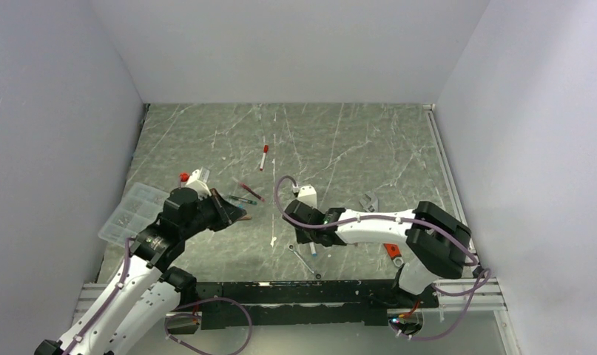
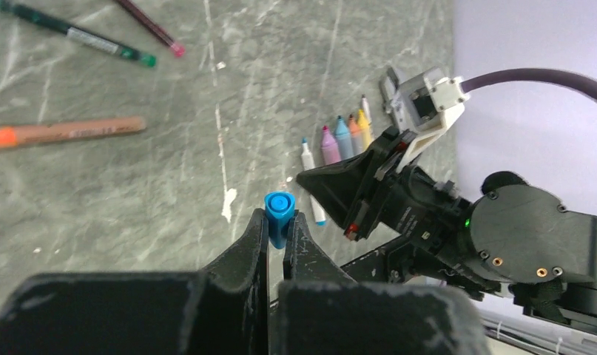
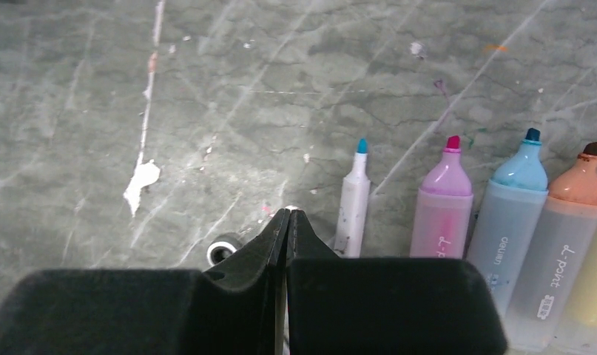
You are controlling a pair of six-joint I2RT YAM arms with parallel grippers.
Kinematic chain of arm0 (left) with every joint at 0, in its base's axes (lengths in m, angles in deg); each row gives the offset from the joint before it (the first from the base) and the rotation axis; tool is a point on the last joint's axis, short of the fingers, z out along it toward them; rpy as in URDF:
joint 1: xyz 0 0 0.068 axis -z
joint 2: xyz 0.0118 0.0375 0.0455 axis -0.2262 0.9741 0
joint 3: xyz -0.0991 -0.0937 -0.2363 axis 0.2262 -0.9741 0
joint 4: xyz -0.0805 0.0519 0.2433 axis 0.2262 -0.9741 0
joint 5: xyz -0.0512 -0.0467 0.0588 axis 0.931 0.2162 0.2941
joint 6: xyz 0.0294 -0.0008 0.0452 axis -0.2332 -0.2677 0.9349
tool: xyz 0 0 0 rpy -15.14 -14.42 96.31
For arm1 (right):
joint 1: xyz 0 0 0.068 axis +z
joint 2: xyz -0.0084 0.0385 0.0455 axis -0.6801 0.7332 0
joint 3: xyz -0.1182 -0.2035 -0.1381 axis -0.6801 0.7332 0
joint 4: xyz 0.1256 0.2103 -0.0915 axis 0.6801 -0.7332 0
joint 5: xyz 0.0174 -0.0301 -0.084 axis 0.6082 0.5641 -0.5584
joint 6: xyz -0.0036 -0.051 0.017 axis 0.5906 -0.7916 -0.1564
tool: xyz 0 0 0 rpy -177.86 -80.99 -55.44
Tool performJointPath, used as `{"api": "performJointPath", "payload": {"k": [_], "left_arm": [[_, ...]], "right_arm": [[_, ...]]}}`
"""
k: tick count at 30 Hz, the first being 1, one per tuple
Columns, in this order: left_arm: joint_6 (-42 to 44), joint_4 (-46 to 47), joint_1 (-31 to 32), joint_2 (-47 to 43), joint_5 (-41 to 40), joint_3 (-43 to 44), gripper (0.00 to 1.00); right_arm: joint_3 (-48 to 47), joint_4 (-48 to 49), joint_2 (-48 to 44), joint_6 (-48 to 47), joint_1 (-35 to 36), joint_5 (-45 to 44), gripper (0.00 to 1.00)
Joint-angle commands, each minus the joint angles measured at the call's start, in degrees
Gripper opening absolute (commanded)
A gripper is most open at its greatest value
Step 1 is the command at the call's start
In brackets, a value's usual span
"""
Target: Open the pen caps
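Pinches 1 blue pen cap [image 2: 279, 211] between the left fingers [image 2: 252, 244], over the tabletop [image 2: 169, 185]. Presses the right fingers [image 3: 265, 240] together, empty, just beside a thin blue-tipped marker [image 3: 352, 200] and pastel highlighters [image 3: 443, 207], all uncapped.

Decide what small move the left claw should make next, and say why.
Probably carry the blue cap aside and drop it: the left claw pinches it clear of any pen, and the blue-tipped marker already lies uncapped beside the shut, empty right claw.
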Motion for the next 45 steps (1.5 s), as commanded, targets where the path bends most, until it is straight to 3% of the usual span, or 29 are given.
{"api": "performJointPath", "payload": {"k": [1, 16, 24, 31, 36, 38, 45], "left_arm": [[-0.21, -5.5, 0.1, 0.32, -5.2, 1.11, 0.0], [-5.55, -16.49, 0.11, 2.36, -17.74, 1.2, 0.0], [-7.47, -19.59, 0.11, 1.77, -19.52, 0.66, 0.0], [-11.44, -20.46, 0.11, 1.66, -21.38, -1.3, 0.0], [-12.96, -22.54, 0.06, 3.73, -29.16, -1.99, 0.0], [-16.33, -25.07, -0.06, 6.52, -33.33, -1.8, 0.0], [-19.17, -20.25, -2.83, 18.74, -37.87, -1.93, 0.02]], "right_arm": [[1.3, 0.03, -0.07, 2.09, -2.19, 0.17, 0.05], [5.42, -1.23, -2.96, 3.02, -4.5, -1.0, 0.05], [5.6, -1.74, -5.38, 1.33, -4.69, -1.62, 0.08], [7.36, 5.55, -12.29, -2.64, -4.43, 2.93, 0.22], [11.37, 15.96, -20.53, -5.11, -4.17, 12.09, 0.48], [12.0, 18.61, -22.52, -5.44, -3.87, 13.78, 0.54], [12.52, 17.37, -24.0, -5.73, -3.37, 13.16, 0.56]]}}
